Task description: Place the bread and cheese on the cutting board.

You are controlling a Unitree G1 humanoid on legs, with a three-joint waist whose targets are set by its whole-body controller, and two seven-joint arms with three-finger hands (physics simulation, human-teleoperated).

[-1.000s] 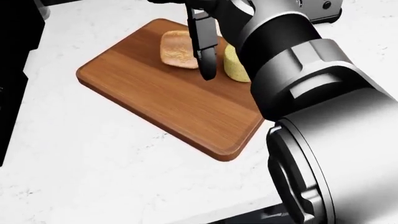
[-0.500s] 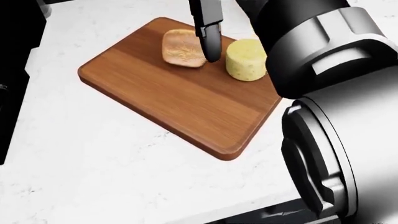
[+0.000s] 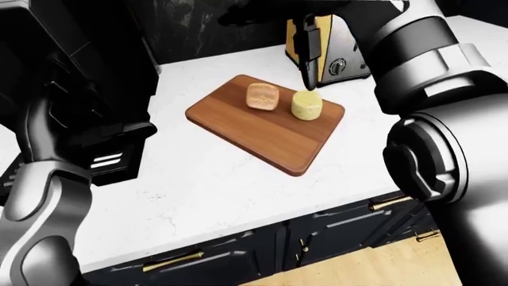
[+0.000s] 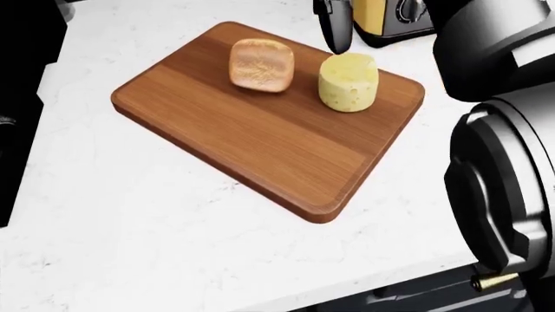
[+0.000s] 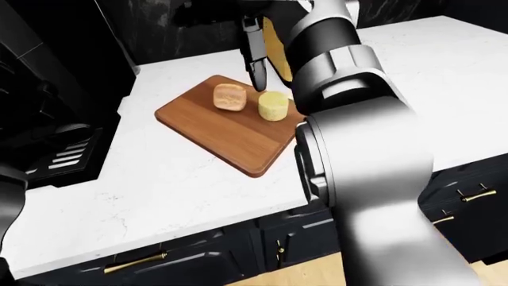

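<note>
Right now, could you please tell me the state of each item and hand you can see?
bread: resting on the board, free.
cheese: upright on the board, apart from the bread.
cutting board: flat on the counter.
right hand: above the cheese, holding nothing.
left hand: out of view.

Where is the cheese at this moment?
In the head view, the cheese stands on the cutting board near its upper right corner, right of the bread.

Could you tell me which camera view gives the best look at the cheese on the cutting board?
The head view: the cheese is large there, holes visible, standing on the cutting board beside the bread. The two eye views show it small; in both, the right hand's finger hangs just above it.
</note>
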